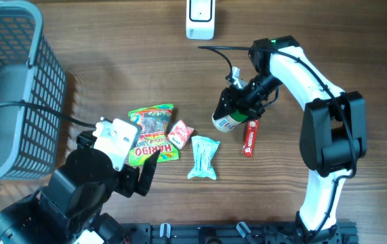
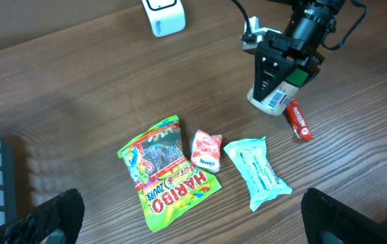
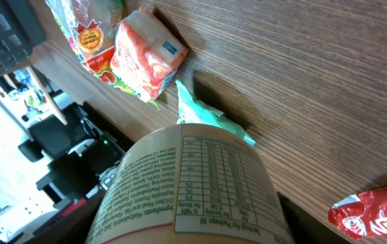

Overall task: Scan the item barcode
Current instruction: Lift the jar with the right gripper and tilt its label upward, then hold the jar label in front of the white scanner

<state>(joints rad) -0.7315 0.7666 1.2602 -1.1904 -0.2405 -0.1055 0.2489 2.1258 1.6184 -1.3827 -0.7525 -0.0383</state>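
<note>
Tabletop (image 1: 112,41) of brown wood, with a grey mesh basket (image 1: 41,81) on its left side. The left gripper (image 2: 193,217) hangs near the snacks, its fingers spread wide with nothing between them. The right gripper (image 1: 234,105) is clamped on the white tub (image 1: 224,123), tilted low and well apart from the white scanner (image 1: 200,19). Scattered nearby are a green Haribo bag (image 1: 154,132), a teal packet (image 1: 203,157), a red bar (image 1: 250,137) just beside the tub, and a small red-and-white pouch (image 1: 180,133).

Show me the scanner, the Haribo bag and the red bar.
scanner (image 1: 200,19), overhead view, centre of white body
Haribo bag (image 2: 166,173), left wrist view, middle of front
red bar (image 1: 251,137), overhead view, mid wrapper
</note>
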